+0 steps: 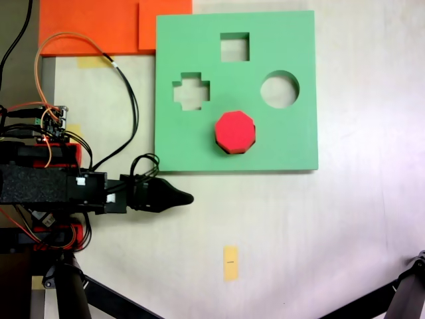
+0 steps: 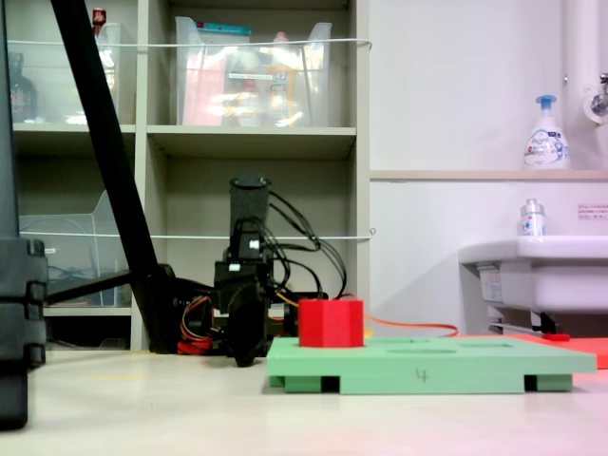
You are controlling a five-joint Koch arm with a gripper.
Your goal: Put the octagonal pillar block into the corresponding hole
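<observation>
While I look down through the first exterior view, I see my gripper (image 1: 182,197) low on the table (image 1: 345,226), its dark jaws brought together to a point and holding nothing. They point toward the first exterior view's right. Toward the top of this view and a little to the right lies the green foam board (image 1: 292,143), close to the jaws but not touching them.

On this board, the octagonal pillar block (image 1: 234,131) sits in the corresponding hole (image 1: 232,152), of which only a thin dark edge shows under the red block. In the second exterior view the block (image 2: 331,323) stands upright and rises well above the board's top face (image 2: 427,361). I cannot tell how deep it sits.

Further from the jaws on the board are a cross cutout (image 1: 191,91), a square cutout (image 1: 234,47) and a round cutout (image 1: 279,89), all open. Between the jaws and the board I see only bare table. A small yellow tape piece (image 1: 230,262) lies on the table on the other side of the jaws, well apart. Orange foam sheets (image 1: 93,26) lie at the top left of the first exterior view, and loose cables (image 1: 126,93) curve from the arm toward them, near the board's left edge.
</observation>
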